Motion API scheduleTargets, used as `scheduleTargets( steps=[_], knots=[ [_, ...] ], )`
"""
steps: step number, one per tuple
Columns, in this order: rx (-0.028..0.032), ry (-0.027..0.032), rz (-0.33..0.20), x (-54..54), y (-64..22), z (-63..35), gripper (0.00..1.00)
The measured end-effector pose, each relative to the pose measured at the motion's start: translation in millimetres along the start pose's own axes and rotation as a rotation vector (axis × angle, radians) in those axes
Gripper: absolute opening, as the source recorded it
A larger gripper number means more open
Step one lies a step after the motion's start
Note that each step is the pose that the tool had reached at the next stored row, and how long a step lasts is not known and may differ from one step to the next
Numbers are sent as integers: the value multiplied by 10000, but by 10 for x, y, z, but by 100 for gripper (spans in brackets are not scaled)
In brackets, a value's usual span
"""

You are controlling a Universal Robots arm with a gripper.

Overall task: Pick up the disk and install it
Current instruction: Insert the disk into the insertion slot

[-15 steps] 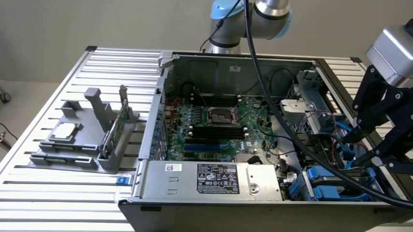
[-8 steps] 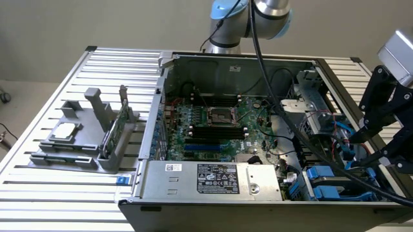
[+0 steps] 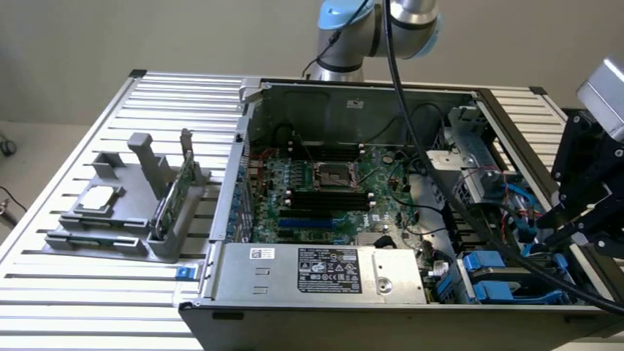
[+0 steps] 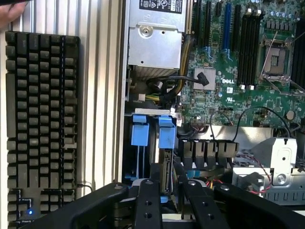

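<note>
The gripper (image 4: 167, 168), fingers half closed and not visibly clamping, straddles the disk (image 4: 165, 151), which stands on edge in the computer case's (image 3: 341, 110) five o'clock corner in the exterior view.

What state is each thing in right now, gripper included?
computer case: open, side panel off.
disk: standing on edge in the drive bay, in its blue carrier.
gripper: right at the disk; whether it holds it is unclear.
green card: upright in the grey stand.
silver chip: lying flat on the grey stand.
keyboard: flat on the table, one blue light on.
</note>
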State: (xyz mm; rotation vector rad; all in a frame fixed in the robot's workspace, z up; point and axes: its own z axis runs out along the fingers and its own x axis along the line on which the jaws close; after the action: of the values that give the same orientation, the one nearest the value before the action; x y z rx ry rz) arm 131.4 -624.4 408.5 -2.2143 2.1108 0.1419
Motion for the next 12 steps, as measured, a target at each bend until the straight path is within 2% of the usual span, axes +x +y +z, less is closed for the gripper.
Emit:
scheduleTargets(
  steps=[5, 12],
  knots=[
    [44, 3, -20, -14, -1, 93, 25],
    [77, 2, -40, -91, -27, 228, 25]
  ],
)
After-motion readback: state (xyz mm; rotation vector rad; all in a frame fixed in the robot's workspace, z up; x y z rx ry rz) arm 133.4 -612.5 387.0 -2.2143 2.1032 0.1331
